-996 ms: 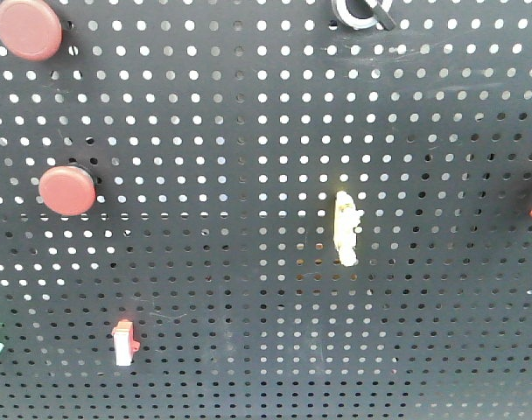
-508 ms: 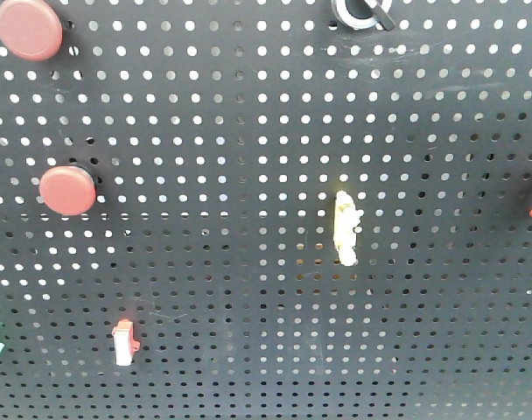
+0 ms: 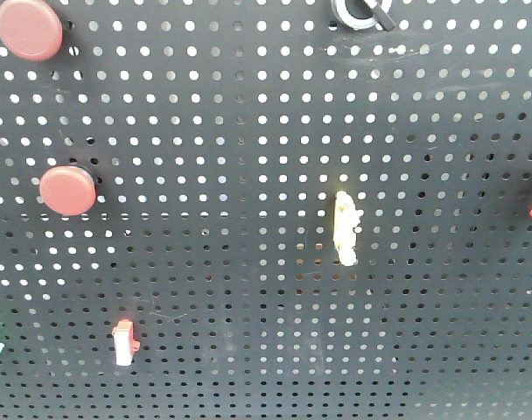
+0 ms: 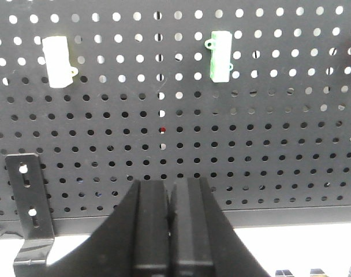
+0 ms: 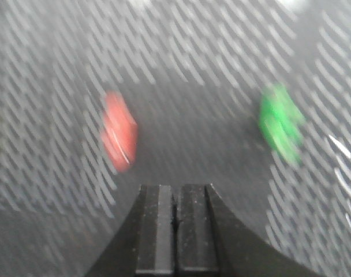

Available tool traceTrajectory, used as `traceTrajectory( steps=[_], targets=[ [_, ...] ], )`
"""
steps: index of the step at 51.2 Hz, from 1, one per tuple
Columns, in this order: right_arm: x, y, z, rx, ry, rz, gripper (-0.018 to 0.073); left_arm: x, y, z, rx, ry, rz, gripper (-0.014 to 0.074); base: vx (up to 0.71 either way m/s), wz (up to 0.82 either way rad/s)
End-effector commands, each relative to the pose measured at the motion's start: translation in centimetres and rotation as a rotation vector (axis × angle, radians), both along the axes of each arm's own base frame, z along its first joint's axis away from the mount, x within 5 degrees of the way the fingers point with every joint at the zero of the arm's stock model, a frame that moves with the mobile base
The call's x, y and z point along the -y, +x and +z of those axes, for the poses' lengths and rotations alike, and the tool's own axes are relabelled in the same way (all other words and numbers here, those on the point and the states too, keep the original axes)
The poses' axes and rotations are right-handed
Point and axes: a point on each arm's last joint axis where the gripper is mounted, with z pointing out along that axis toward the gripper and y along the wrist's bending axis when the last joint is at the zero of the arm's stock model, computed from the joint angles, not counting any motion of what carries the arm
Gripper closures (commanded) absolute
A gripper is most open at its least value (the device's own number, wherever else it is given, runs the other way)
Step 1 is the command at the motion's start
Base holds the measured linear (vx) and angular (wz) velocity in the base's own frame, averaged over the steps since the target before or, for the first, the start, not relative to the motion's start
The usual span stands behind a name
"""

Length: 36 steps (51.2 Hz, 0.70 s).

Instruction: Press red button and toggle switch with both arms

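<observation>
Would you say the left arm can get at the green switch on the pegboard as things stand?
Probably yes: in the left wrist view the green switch sits up and right of the shut left gripper, with only bare pegboard between.

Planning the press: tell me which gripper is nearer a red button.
Probably right. The right gripper faces a blurred red shape, up-left of it; the left gripper faces a white switch and a green switch.

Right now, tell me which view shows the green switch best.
The left wrist view: the green switch is sharp and whole on the pegboard. The right wrist view shows only a green smear; the front view clips one at its left edge.
</observation>
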Motion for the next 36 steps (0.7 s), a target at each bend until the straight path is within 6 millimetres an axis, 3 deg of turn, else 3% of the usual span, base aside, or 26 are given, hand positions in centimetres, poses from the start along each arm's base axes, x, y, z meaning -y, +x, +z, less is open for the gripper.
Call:
traceTrajectory(
  steps=[1,8,17,36],
  targets=[
    [0.0,-0.1,-1.9,0.051,0.024,0.0,0.0563,0.0,0.0,-0.3,0.064,-0.006,0.0,0.0595,0.0,0.0],
    [0.0,1.3,-5.8,-0.059,0.038,0.005,0.0563,0.0,0.0,-0.3,0.063,-0.005,0.0,0.0595,0.0,0.0],
    [-0.1,2.1,-9.3,-0.089,0.032,0.01,0.0563,0.0,0.0,-0.3,0.063,-0.005,0.0,0.0595,0.0,0.0],
    [-0.1,2.2,-9.9,-0.147,0.033,0.005,0.0563,0.0,0.0,-0.3,0.063,-0.005,0.0,0.0595,0.0,0.0]
  ],
)
